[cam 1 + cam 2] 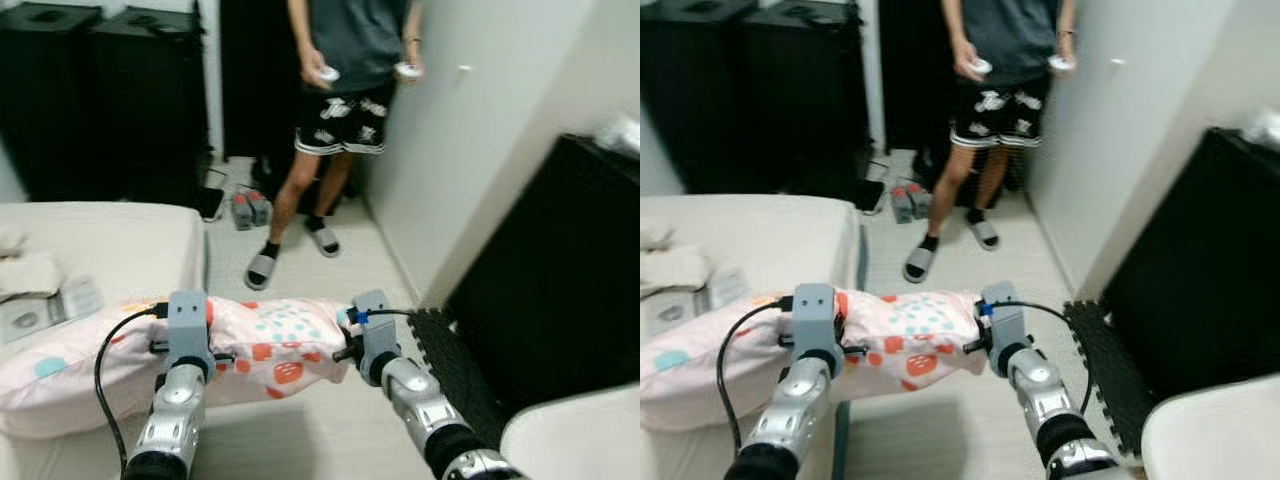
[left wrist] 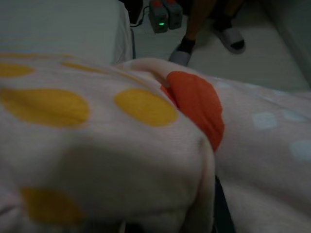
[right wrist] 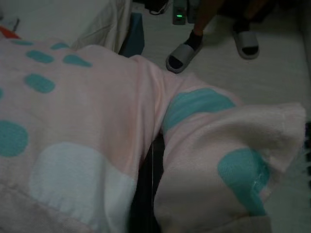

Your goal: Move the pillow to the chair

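The pillow (image 1: 270,345) is pale pink with teal, orange and yellow spots. It hangs across the view over the bed's corner and the floor, carried between both arms. My left gripper (image 1: 205,352) is pressed into its left-middle part, with pink fabric bunched over its fingers in the left wrist view. My right gripper (image 1: 348,350) holds the pillow's right end; one black finger (image 3: 144,194) shows in a fold of the fabric. A white rounded surface (image 1: 575,440), possibly the chair's seat, sits at the bottom right.
A bed (image 1: 110,245) with papers lies on the left. A person (image 1: 345,90) in slippers stands ahead in the narrow passage, holding controllers. A black cabinet (image 1: 560,280) and a black foam mat (image 1: 455,370) line the right wall. Dark cabinets (image 1: 100,90) stand at the back left.
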### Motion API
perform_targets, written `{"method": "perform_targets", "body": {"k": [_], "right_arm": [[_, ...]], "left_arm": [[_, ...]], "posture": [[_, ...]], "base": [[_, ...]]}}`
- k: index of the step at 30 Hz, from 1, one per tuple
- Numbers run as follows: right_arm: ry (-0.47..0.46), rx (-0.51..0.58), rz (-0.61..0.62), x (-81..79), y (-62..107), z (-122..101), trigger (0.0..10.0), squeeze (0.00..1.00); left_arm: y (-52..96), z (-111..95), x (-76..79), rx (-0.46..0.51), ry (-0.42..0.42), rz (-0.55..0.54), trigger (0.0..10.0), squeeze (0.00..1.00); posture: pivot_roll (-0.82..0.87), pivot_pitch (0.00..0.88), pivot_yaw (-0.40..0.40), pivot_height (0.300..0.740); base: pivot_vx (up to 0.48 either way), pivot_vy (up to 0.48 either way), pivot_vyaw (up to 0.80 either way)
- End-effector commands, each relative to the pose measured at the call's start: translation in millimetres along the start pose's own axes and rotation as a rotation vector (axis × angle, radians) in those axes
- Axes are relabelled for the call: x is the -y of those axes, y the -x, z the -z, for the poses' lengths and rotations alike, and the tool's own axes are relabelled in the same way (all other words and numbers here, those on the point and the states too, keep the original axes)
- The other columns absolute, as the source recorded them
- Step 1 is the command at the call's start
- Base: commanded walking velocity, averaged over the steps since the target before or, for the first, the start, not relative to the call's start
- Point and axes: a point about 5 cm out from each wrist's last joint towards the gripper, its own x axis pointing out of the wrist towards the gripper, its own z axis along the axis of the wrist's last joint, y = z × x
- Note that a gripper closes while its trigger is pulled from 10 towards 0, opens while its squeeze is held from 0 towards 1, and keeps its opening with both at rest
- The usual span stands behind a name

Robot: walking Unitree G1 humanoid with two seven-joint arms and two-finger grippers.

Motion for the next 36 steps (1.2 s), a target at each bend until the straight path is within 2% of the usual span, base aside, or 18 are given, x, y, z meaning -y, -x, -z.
{"method": "perform_targets", "body": {"k": [1,4,8,10,17,21,28,32,36], "right_arm": [[-0.03,0.026,0.066,9.9,3.7,1,10.0,0.0],[-0.048,0.022,0.088,9.2,5.0,6,10.0,0.0],[-0.058,0.028,0.097,8.8,5.3,6,10.0,0.0],[-0.078,0.035,0.116,7.9,5.4,7,10.0,0.0],[-0.118,0.043,0.149,8.0,7.5,11,10.0,0.0],[-0.121,0.041,0.155,9.1,7.8,12,10.0,0.0],[-0.11,0.044,0.126,3.2,4.0,7,10.0,0.0],[-0.102,0.047,0.118,2.5,3.2,5,10.0,0.0],[-0.096,0.047,0.115,3.5,2.5,4,10.0,0.0]], "left_arm": [[0.2,-2,6.2,0.015,-0.092,0.056,10.0,0.0],[-3.9,-6,7.4,0.022,-0.179,0.104,10.0,0.0],[-4.9,-7,7.3,0.021,-0.206,0.124,10.0,0.0],[-6.2,-9,5.8,0.017,-0.216,0.138,10.0,0.0],[-9.5,-15,1.8,0.034,-0.205,0.132,10.0,0.0],[-10.9,-14,1.9,0.034,-0.228,0.124,10.0,0.0],[-12.5,-13,5.1,0.003,-0.171,0.125,10.0,0.0],[-11.9,-14,7.2,0.025,-0.209,0.13,10.0,0.0],[-11.0,-12,7.5,0.034,-0.213,0.117,10.0,0.0]], "posture": [[0.0,0.061,-0.027,0.74],[0.02,0.06,0.014,0.74],[0.02,0.06,0.014,0.74],[0.03,0.059,0.06,0.74],[0.03,0.059,0.09,0.74],[0.02,0.064,0.084,0.74],[0.01,0.079,0.059,0.74],[0.01,0.075,0.049,0.74],[0.01,0.083,0.044,0.74]], "base": [[0.0,0.0,-0.8],[0.0,0.0,-0.8],[0.0,0.0,-0.8],[0.0,0.0,-0.8],[0.0,0.0,-0.8],[0.0,0.0,-0.8],[0.0,0.0,-0.8],[0.0,0.0,-0.8],[0.0,0.0,-0.8]]}}
